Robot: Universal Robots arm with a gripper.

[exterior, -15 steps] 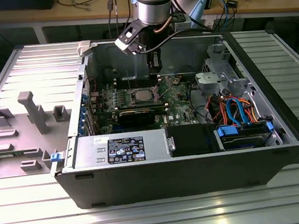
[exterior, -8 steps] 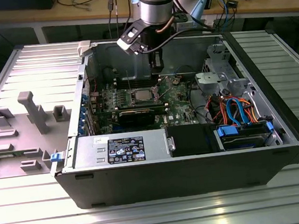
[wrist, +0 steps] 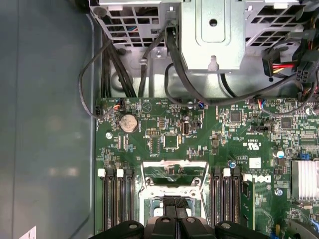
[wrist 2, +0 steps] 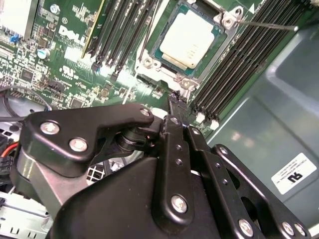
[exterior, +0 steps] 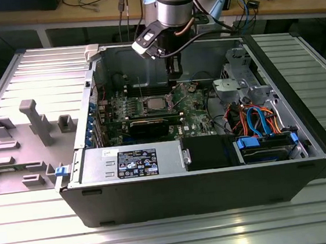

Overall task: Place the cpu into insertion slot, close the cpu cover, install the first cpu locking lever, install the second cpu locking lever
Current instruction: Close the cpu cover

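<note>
Black pincer (wrist: 175, 208): fingers drawn together, no gap showing between them. They nip nothing. In the exterior view it hangs inside the open computer case (exterior: 217, 198), low over the green board and just to the exterior view's right of the socket.

Nearest thing: the cpu cover (wrist: 174, 164), a thin silver frame. In the first wrist view green board shows through its cut-out, so I judge it swung back off the chip. The fingertips hang a little above it, clear of it.

Next out: the cpu (wrist 2: 192, 42), grey metal top bare, lying flat and square inside the insertion slot (wrist 2: 218, 50). Placing looks done; cover not yet down.

Beyond: a thin locking lever (wrist 2: 264, 23) stands free past the socket corner. Black memory slots (wrist 2: 234, 64) flank the socket on both sides. The case rests on the ribbed metal bench (exterior: 163, 238).

Handling notes (judgement):
- Cover: light, stiff sheet metal, hinged at one side and probably a little springy. Best pushed at the free edge opposite the hinge, not through the cut-out.
- Chip: light, rigid, smooth-topped so likely slippery. The contacts beneath are fragile. If touched at all, take it by two opposite edges, held level.
- Lever: springy wire. Take it at the bent end.
</note>
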